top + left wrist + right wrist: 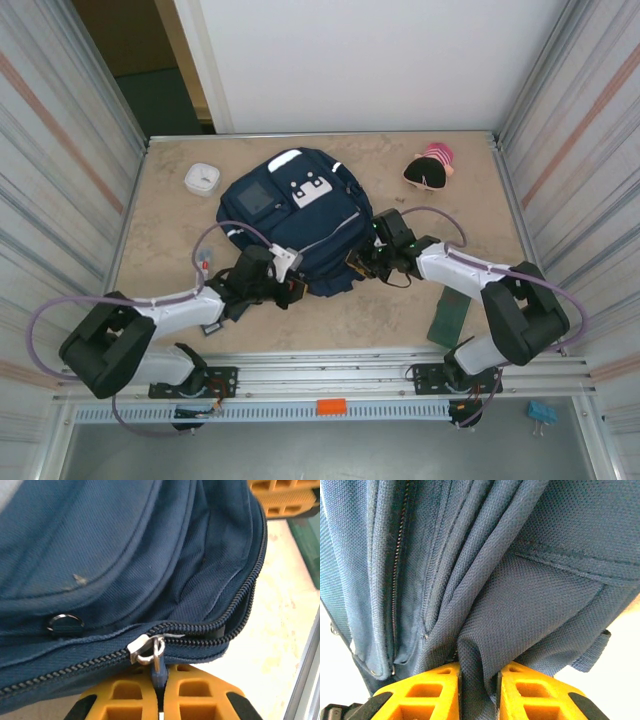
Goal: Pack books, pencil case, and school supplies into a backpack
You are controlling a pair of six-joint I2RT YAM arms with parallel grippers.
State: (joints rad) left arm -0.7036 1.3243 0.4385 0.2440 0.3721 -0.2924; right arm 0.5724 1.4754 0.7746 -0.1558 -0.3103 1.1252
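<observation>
The navy backpack (300,215) lies flat mid-table. At its near edge, my left gripper (291,289) is shut on the blue zipper pull (159,676), which hangs from the silver slider (142,647). To the right of the slider the zipper (240,615) gapes open. My right gripper (359,264) is shut on a fold of backpack fabric (485,645) at the bag's near right corner; its orange fingers (427,690) pinch the cloth. A dark green book (448,320) lies on the table near the right arm's base. A pink and black pencil case (430,168) sits at the back right.
A small white square thing (202,178) sits at the back left. Ribbed walls (60,150) close in both sides of the table (400,320). A metal rail (330,365) runs along the near edge. Purple cables (210,245) loop beside both arms.
</observation>
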